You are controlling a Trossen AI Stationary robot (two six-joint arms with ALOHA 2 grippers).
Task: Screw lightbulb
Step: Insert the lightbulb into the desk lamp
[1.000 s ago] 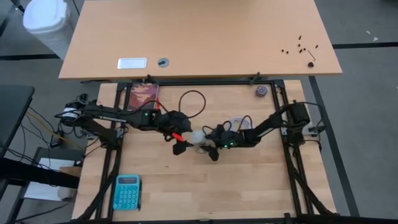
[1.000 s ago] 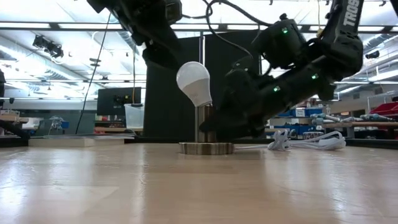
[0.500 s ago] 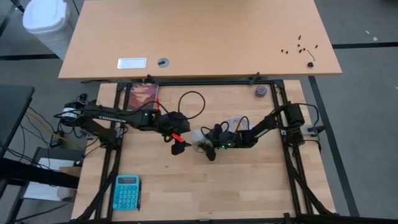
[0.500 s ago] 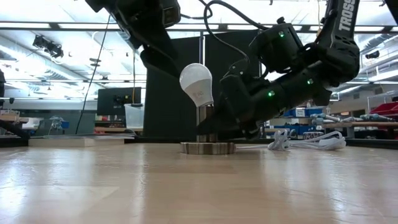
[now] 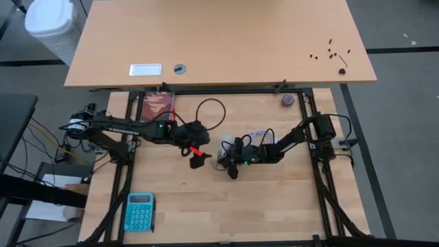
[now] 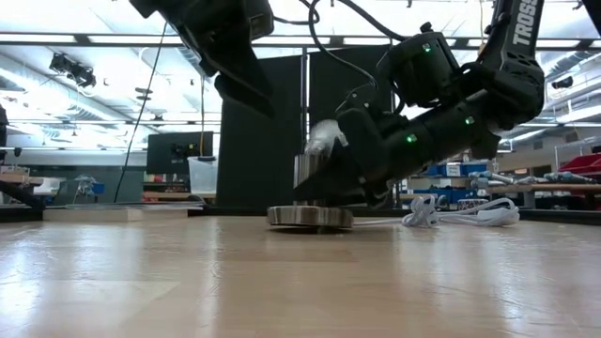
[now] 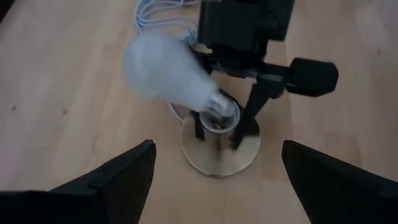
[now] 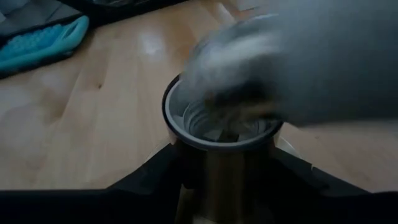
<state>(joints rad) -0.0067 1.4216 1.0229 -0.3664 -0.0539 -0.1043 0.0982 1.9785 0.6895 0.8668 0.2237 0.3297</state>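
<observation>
Right gripper (image 5: pixel 228 159) sits near the middle of the tabletop, low down, fingers (image 7: pixel 249 118) straddling the upright tube of the socket (image 7: pixel 219 142), one on each side; they look closed on the tube, jaws fairly narrow. Left gripper (image 5: pixel 197 159) hovers just beside it, toward the left edge, raised off the wood, fingers (image 7: pixel 118 177) spread wide and holding nothing.

Lightbulb (image 7: pixel 165 74) is free of both grippers. It is tilted hard, screw base resting at the rim of the socket mouth, white globe leaning away toward the white cord (image 7: pixel 163 15). In the low view the lightbulb (image 6: pixel 324 136) is mostly hidden behind the right gripper (image 6: pixel 329 178), only a pale sliver showing above the tube. In the right wrist view the lightbulb (image 8: pixel 249 68) is a blur lying across the socket (image 8: pixel 221 118) opening, not seated straight. Whether the threads have caught cannot be told.

Socket's round base disc (image 6: pixel 310 217) rests flat on the tabletop. Teal calculator (image 5: pixel 139 211) lies near the front left corner, well apart from everything. Small ball (image 5: pixel 288 101) sits by the far right corner.
</observation>
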